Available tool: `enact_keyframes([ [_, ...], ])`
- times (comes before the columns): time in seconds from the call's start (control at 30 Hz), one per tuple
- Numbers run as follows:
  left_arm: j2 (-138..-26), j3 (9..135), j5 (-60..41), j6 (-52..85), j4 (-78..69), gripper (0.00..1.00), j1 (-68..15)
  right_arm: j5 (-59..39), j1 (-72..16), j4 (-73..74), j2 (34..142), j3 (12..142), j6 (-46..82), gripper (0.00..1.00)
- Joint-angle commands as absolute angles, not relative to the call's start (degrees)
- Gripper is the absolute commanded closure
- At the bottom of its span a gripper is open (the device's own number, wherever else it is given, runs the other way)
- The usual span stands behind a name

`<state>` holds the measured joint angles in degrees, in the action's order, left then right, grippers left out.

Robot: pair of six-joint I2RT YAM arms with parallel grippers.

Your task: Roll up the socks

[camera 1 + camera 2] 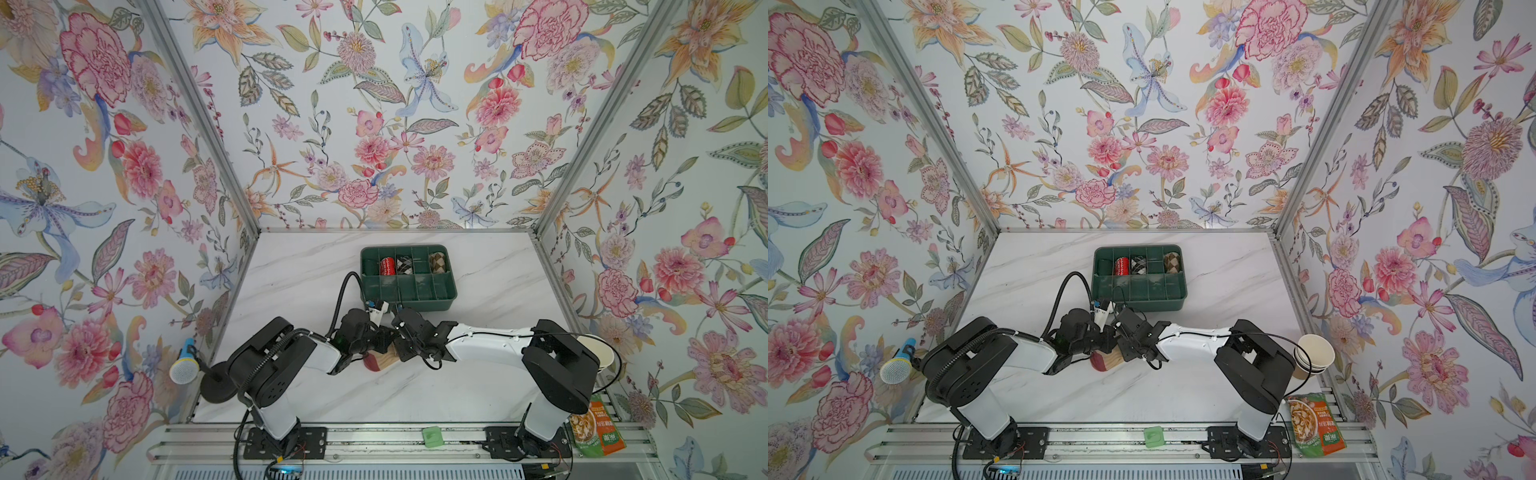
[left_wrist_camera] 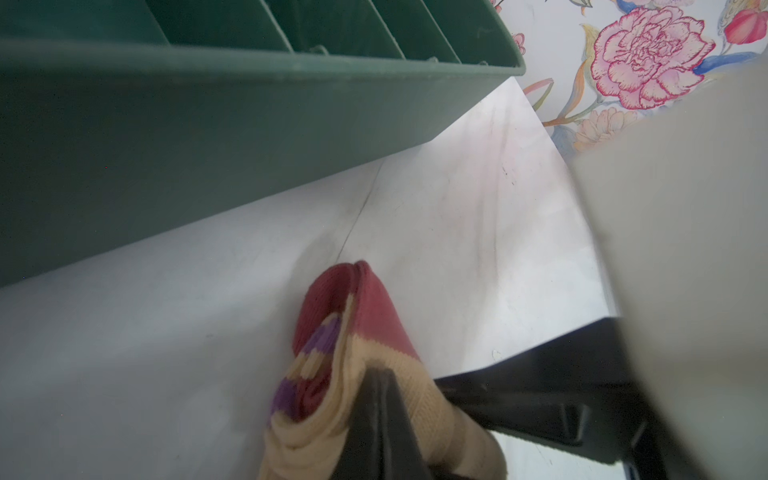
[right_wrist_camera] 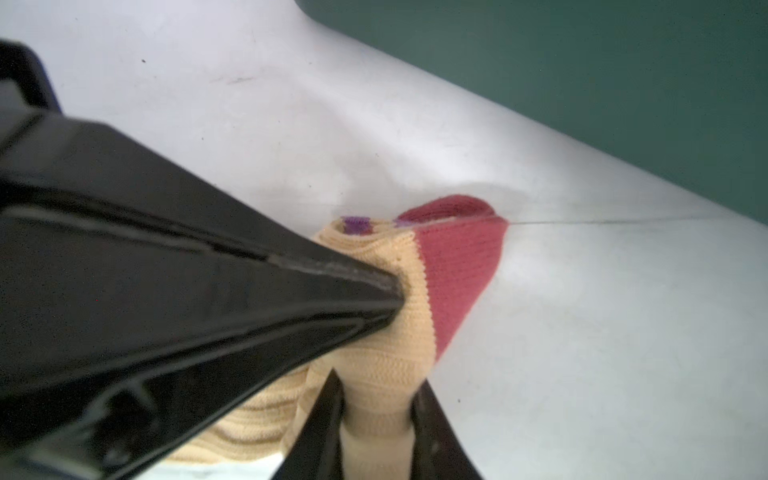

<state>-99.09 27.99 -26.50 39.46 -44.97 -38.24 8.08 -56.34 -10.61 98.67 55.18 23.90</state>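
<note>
A cream sock (image 1: 381, 362) with a red toe and purple stripes lies bunched on the marble table, just in front of the green organiser box (image 1: 409, 304); it also shows between the wrists in a top view (image 1: 1106, 360). My left gripper (image 2: 380, 374) is shut on a cream fold of the sock (image 2: 332, 332). My right gripper (image 3: 376, 384) is partly open around another cream fold of the sock (image 3: 453, 266), which fills the gap between its fingers. The left gripper's fingers (image 3: 291, 291) press into the sock beside it. In both top views the wrists hide the fingertips.
The box holds a red roll (image 1: 387, 266), a black-and-white checked roll (image 1: 403, 264) and a brown checked roll (image 1: 436, 262). A microphone on a stand (image 1: 183, 368) is at the left edge. Paper cups (image 1: 1314, 357) and a snack packet (image 1: 1316, 424) sit at the right.
</note>
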Motion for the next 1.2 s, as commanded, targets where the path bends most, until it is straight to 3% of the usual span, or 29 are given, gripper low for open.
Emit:
enact_keyframes([
  [0.0,-102.6,25.3,-24.8,38.8,-39.0,1.00,-40.5,5.4,-55.5,-7.5,95.9,53.5,24.1,0.65],
  [0.17,-103.4,24.1,-24.0,39.2,-41.0,1.00,-40.9,2.0,-53.0,-5.7,91.8,50.8,25.0,0.55],
  [0.43,-101.5,21.0,-22.5,38.8,-44.3,1.00,-40.8,-1.8,-45.5,-3.1,84.7,44.1,28.2,0.58],
  [0.77,-100.0,17.4,-21.7,39.1,-49.9,1.00,-40.7,-1.3,-46.0,-7.3,92.8,48.5,26.6,0.65],
  [1.17,-97.6,14.6,-20.4,38.6,-53.1,1.00,-40.7,-3.7,-49.2,-7.8,97.6,51.4,26.4,0.66],
])
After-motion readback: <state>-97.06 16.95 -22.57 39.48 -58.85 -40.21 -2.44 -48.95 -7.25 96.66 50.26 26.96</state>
